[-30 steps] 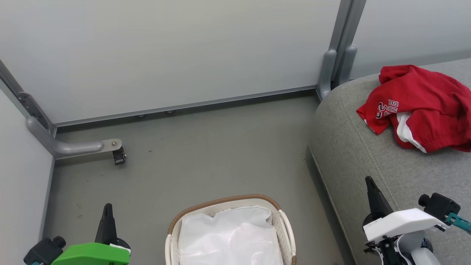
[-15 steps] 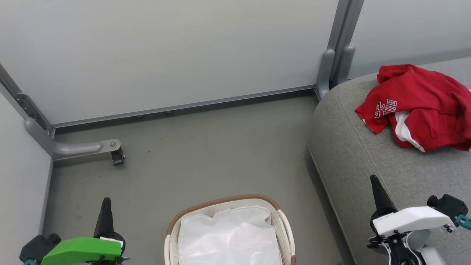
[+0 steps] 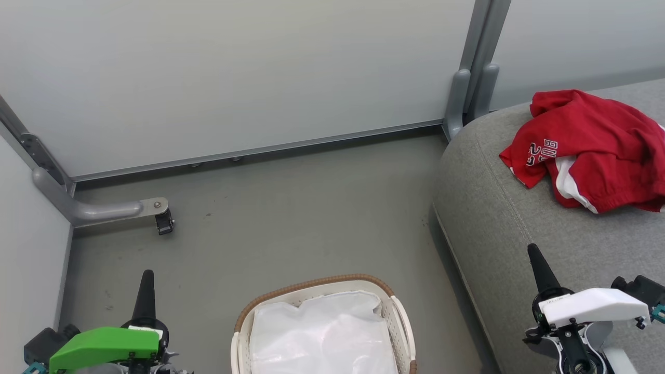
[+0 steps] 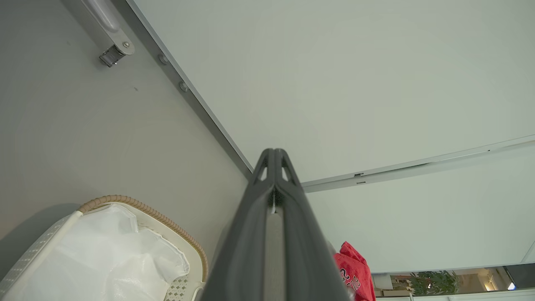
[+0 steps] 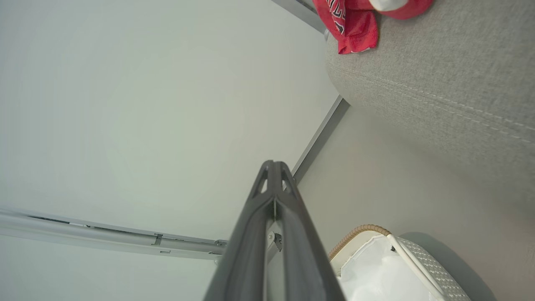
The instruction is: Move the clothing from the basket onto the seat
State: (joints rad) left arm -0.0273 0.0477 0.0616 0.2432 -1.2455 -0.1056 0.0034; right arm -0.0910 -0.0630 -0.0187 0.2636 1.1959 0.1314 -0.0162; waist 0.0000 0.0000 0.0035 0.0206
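The red clothing [image 3: 592, 148] with white letters and trim lies crumpled on the grey seat [image 3: 499, 218] at the right; it also shows in the left wrist view [image 4: 355, 278] and the right wrist view [image 5: 355, 19]. The basket [image 3: 322, 332] stands on the floor at the bottom centre, with just its white cloth lining inside. My left gripper [image 3: 146, 278] is shut and empty at the lower left, left of the basket. Over the seat's front edge at the lower right, my right gripper [image 3: 534, 254] is shut and empty too.
Pale partition panels [image 3: 234, 78] close off the back and left. A grey panel foot with a caster [image 3: 165, 223] stands on the floor at the left. A grey post [image 3: 467, 93] stands beside the seat's corner. Grey floor [image 3: 291, 218] lies between the basket and the panels.
Both grippers have moved slightly up in the head view, the right one also shifting right. The picture has shifted slightly. The clothing and basket stay put.
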